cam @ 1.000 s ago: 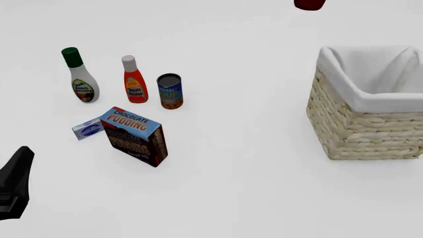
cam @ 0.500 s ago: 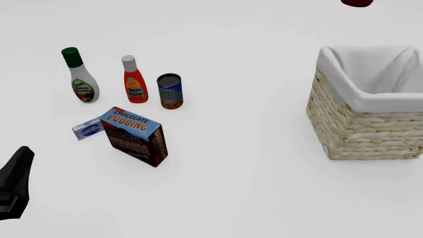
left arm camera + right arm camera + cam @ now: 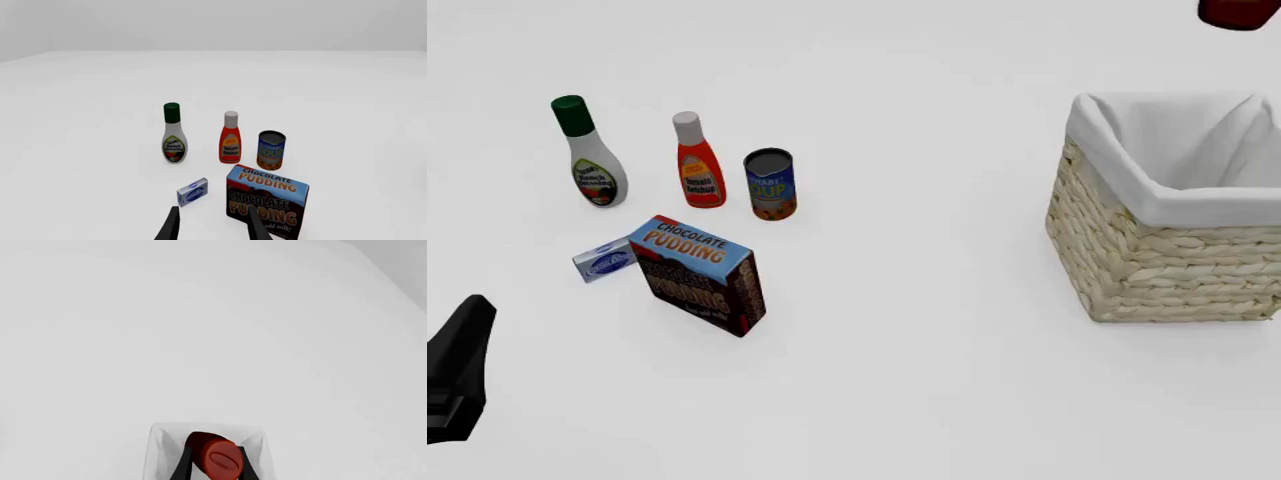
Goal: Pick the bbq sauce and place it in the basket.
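Note:
The bbq sauce point(image 3: 215, 456) hangs between the two dark fingers of my right gripper point(image 3: 215, 466), which is shut on it. In the front view only its dark red lower end point(image 3: 1237, 12) shows at the top edge, above and behind the basket point(image 3: 1161, 270); the right gripper itself is out of that view. The right wrist view looks down past the bottle onto the basket's white lining point(image 3: 162, 452). My left gripper point(image 3: 212, 231) is open with nothing in it, low over the table near a pudding box point(image 3: 267, 201).
A white ranch bottle with a green cap point(image 3: 590, 155), an orange-red ketchup bottle point(image 3: 698, 165), a soup can point(image 3: 770, 185), the chocolate pudding box point(image 3: 701, 273) and a small blue-white packet point(image 3: 603, 260) stand at the left. My left arm's dark tip point(image 3: 459, 372) shows at the lower left.
The bbq sauce, held in my right gripper, has moved to the right along the top edge of the front view, towards the spot above the basket. The left arm has stayed still.

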